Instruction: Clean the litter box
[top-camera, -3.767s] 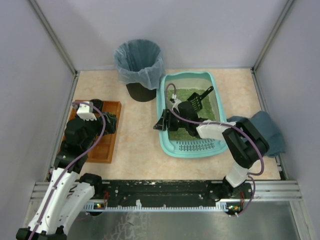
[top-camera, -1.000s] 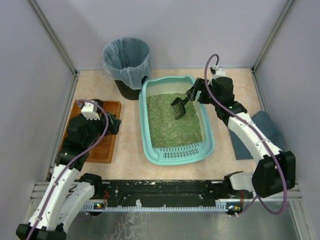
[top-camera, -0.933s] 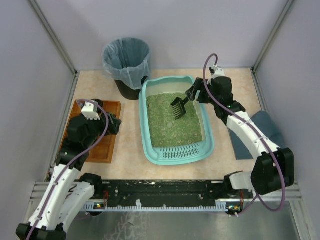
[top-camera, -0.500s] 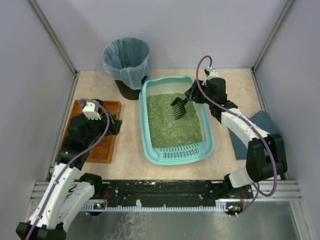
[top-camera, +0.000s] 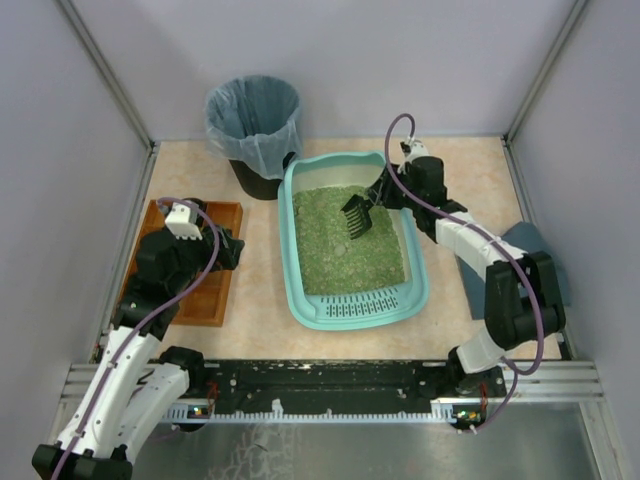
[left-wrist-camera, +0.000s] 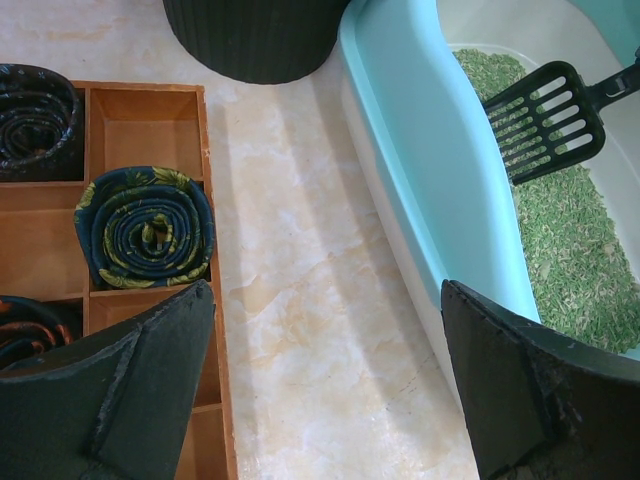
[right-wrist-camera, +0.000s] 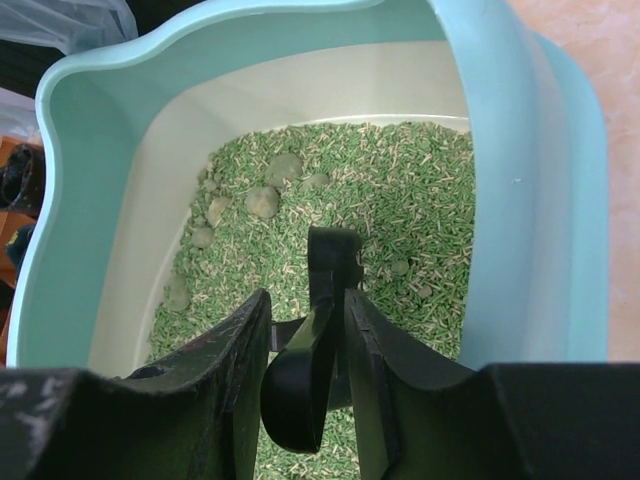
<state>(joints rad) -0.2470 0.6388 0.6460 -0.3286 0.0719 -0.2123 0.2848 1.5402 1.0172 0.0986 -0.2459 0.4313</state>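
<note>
The teal litter box (top-camera: 292, 262) holds green litter and lies mid-table, its slotted lip toward me. A black slotted scoop (top-camera: 357, 214) stands tilted over the litter near the far right corner. My right gripper (top-camera: 386, 190) is part open around the scoop's handle. In the right wrist view the handle (right-wrist-camera: 331, 262) stands between both fingers of my right gripper (right-wrist-camera: 305, 302), above litter with grey clumps (right-wrist-camera: 263, 200) inside the litter box (right-wrist-camera: 522, 180). My left gripper (left-wrist-camera: 325, 290) hangs open over bare table between the wooden tray and the litter box (left-wrist-camera: 400, 190), with the scoop (left-wrist-camera: 545, 120) visible beyond.
A black bin (top-camera: 255, 120) with a blue-grey bag stands at the far left of the litter box. A brown wooden compartment tray (top-camera: 216, 292) with rolled fabrics (left-wrist-camera: 145, 225) lies at the left. A blue-grey cloth (top-camera: 482, 296) lies at the right under my right arm.
My right gripper has moved right and farther away and its jaws have partly closed around the scoop's handle. The scoop and litter box have shifted left. My left arm has not moved.
</note>
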